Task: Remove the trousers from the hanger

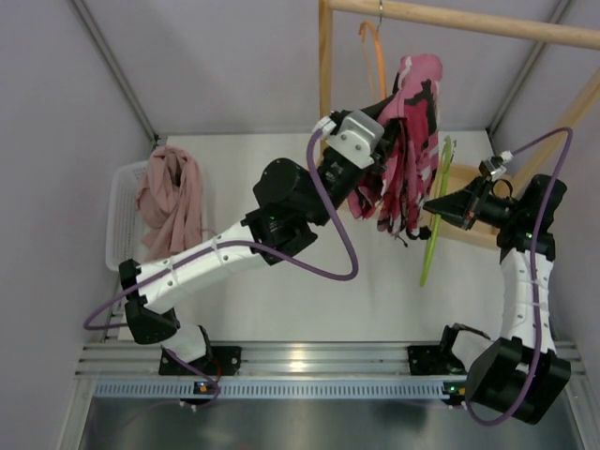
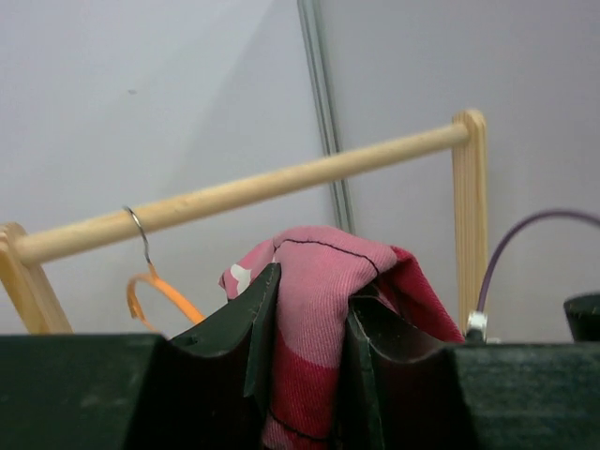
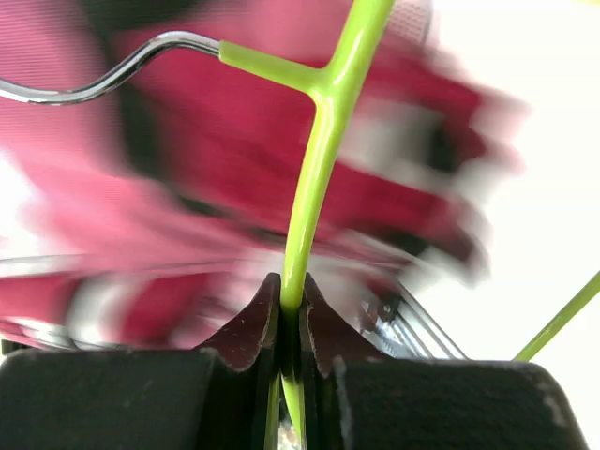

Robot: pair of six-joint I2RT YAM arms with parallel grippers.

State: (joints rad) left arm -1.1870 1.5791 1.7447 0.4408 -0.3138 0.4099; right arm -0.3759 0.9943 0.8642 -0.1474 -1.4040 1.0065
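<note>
The bright pink patterned trousers (image 1: 408, 141) hang bunched in the air under the wooden rail. My left gripper (image 1: 386, 141) is shut on a fold of them, seen between its fingers in the left wrist view (image 2: 314, 309). The lime-green hanger (image 1: 435, 206) hangs just right of the trousers, tilted down toward the table. My right gripper (image 1: 439, 208) is shut on one thin arm of it; the right wrist view shows the green bar (image 3: 314, 169) clamped between the fingers, its metal hook (image 3: 103, 70) at upper left, and the trousers (image 3: 187, 187) blurred behind.
A wooden rack rail (image 1: 469, 21) crosses the top, with a post (image 1: 325, 66) at its left. A thin orange hanger (image 1: 375, 47) hangs on the rail. A plain dusty-pink cloth (image 1: 171, 199) lies over a white basket (image 1: 120, 225) at the left.
</note>
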